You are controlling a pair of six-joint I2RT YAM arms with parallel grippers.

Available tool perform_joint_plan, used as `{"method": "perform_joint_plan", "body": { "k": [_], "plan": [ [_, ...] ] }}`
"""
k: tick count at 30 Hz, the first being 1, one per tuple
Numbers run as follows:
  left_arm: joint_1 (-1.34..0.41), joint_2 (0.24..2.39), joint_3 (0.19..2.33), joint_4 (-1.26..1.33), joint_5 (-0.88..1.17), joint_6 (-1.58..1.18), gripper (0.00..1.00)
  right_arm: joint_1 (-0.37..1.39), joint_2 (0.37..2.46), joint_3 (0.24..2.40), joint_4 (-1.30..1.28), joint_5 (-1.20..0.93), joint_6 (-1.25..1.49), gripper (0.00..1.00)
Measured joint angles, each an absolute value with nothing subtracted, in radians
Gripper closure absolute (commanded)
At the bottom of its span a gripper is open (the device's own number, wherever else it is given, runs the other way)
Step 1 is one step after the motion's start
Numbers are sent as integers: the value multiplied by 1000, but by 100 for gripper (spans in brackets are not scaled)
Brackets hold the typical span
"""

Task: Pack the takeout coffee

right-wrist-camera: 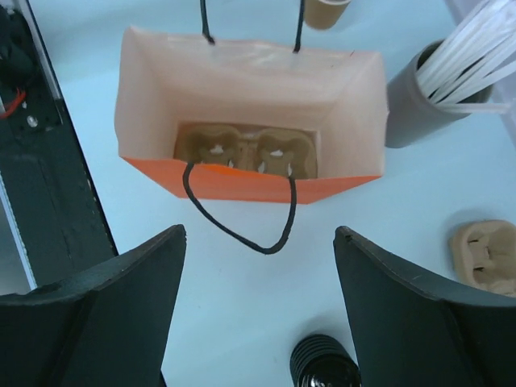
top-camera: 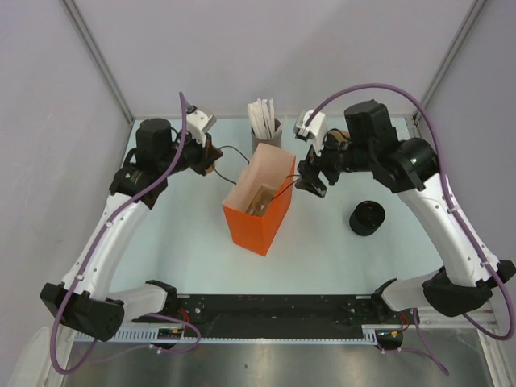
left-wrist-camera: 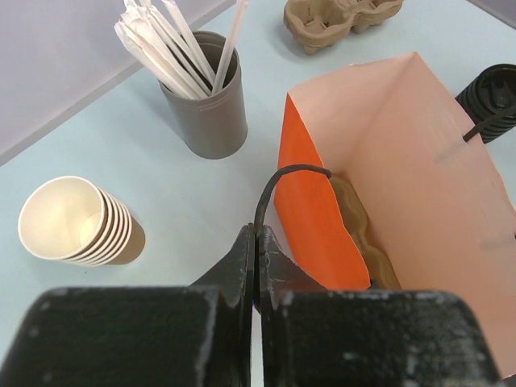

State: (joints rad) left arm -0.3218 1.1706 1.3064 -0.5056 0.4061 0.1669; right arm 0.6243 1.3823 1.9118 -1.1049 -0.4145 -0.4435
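Right gripper (right-wrist-camera: 256,242) hangs wide apart and empty beside the orange bag (right-wrist-camera: 242,184); left gripper (left-wrist-camera: 256,238) is pinched tight on the bag's black cord handle (left-wrist-camera: 278,181). No lone takeout coffee shows. There is only a nested stack of cups (left-wrist-camera: 76,222) near the left gripper, and a brown cup base (right-wrist-camera: 322,10) past the bag that I cannot place. Such a paper cup is likely light and easily crushed — take it gently round the mid-wall, upright.
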Motion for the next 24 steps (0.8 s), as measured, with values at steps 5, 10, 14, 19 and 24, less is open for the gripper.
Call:
{"method": "perform_joint_plan", "body": {
  "k": [5, 10, 14, 19, 24],
  "plan": [
    [-325, 1185, 1323, -528, 412, 167, 99, 618, 1354, 1730, -1052, -419, -501, 33],
    [-326, 1200, 1341, -544, 416, 168, 99, 605, 1353, 1684, -1004, -431, -527, 63],
    [-327, 1215, 1366, -556, 419, 170, 100, 603, 1341, 1684, -958, -453, -537, 88],
    [-328, 1245, 1411, -574, 422, 179, 100, 603, 1329, 1686, -935, -477, -540, 100],
    [-330, 1311, 1522, -616, 422, 187, 100, 606, 1330, 1712, -921, -476, -524, 100]
  ]
}}
